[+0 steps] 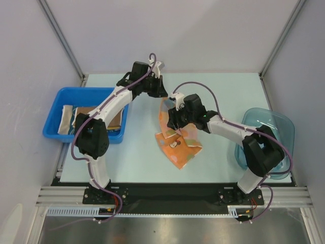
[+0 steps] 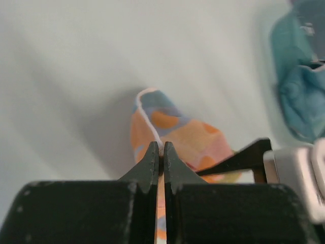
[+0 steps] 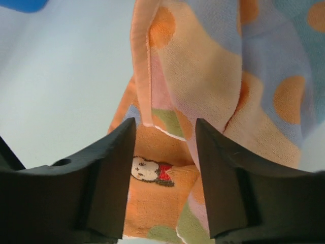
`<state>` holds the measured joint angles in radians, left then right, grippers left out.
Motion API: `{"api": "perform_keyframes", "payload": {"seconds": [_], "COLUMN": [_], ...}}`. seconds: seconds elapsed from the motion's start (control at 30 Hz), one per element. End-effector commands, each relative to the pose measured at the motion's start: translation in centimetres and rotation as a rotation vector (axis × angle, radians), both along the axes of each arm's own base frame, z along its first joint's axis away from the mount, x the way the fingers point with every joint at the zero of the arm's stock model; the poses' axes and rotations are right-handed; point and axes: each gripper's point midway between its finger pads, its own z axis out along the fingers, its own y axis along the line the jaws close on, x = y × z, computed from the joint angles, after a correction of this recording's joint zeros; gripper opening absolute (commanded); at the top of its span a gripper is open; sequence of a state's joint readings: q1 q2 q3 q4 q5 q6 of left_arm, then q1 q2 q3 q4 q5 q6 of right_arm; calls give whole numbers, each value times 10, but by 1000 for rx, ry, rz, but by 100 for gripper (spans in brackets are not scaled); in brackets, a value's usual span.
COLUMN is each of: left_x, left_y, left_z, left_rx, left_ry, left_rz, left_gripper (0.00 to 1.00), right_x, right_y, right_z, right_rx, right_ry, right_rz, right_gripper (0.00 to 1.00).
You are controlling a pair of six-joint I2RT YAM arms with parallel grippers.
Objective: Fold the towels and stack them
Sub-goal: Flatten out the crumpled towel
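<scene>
One orange towel point(image 1: 177, 147) with pale blue and green dots lies near the middle of the surface point(image 1: 228, 96), its lower part crumpled flat and its upper corner pulled up off the surface toward the far edge. The left hand point(image 2: 158, 150) is pinched closed on that raised, white-trimmed edge, with the cloth hanging below its fingertips. The right hand point(image 3: 165, 127) sits just beside the hanging cloth with its two fingers spread apart and gripping nothing; in its wrist view the towel drapes beyond the gap, and a small white printed figure point(image 3: 147, 170) shows on the lower fold. There are two containers. A blue bin point(image 1: 84, 92) stands at the left edge and holds two folded towels side by side, one pale towel point(image 1: 65, 119) and one brown towel point(image 1: 116, 119), the latter partly hidden by the left arm. A clear teal tub point(image 1: 277, 119) stands at the right edge; the left wrist view shows blue-teal cloth point(image 2: 299, 96) in it, too blurred to count.
</scene>
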<state>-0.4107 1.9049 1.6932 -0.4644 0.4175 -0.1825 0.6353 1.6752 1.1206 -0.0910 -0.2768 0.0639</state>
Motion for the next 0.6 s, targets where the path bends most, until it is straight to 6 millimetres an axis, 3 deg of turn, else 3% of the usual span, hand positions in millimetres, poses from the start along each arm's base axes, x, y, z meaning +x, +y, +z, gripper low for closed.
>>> {"api": "perform_keyframes", "payload": {"seconds": [0.0, 0.13, 0.27, 0.4, 0.57], "left_x": [-25, -46, -61, -63, -66], "left_y": [-35, -40, -44, -46, -51], "left_z": [46, 53, 56, 56, 62], "left_rx": [-227, -270, -294, -289, -295], "left_ry": [-17, -40, -27, -35, -35], "left_rz": [-221, -324, -403, -423, -447], "left_gripper": [0, 0, 0, 0, 0], "right_x": [29, 39, 43, 39, 30], "right_y": [-12, -30, -44, -42, -33], "right_z": [66, 101, 123, 124, 118], "right_rx": [143, 197, 264, 301, 331], "right_ry": [-234, -357, -395, -408, -467], "right_rz": [16, 91, 166, 307, 470], "right_gripper": [58, 61, 54, 50, 56]}}
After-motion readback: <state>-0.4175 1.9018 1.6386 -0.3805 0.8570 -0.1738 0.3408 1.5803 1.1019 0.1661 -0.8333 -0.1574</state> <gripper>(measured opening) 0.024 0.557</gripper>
